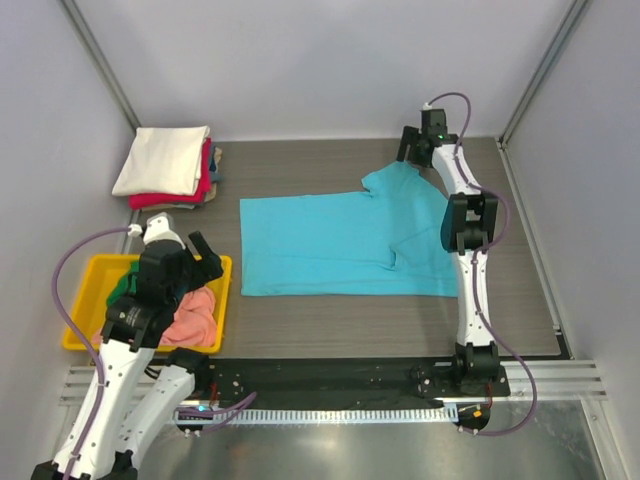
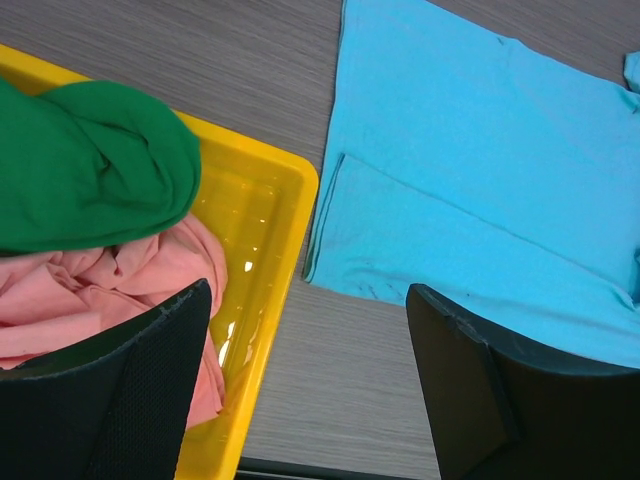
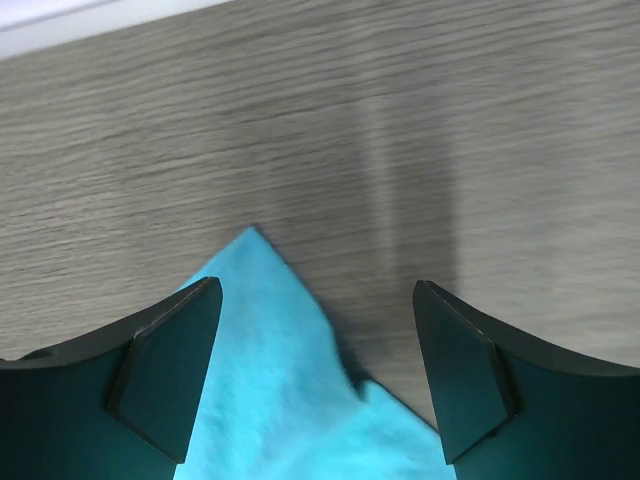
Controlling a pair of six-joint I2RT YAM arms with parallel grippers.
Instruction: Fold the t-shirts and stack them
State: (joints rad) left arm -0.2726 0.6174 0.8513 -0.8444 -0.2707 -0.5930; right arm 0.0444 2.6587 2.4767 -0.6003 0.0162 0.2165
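Jaws wide and empty both sides: right over turquoise t-shirt (image 3: pixel 265 370) sleeve, left over yellow tray (image 2: pixel 268 235) rim.

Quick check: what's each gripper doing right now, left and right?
Left gripper: open, empty, above the yellow tray edge.
Right gripper: open, empty, over a corner of the turquoise t-shirt.

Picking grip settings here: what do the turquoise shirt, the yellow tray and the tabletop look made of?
Turquoise shirt: soft matte knit cloth, likely cotton; it lies limp, with a stitched hem.
Yellow tray: glossy moulded plastic; bright glints show on its wall.
Table: matte wood-grain surface, possibly laminate; fine straight streaks.
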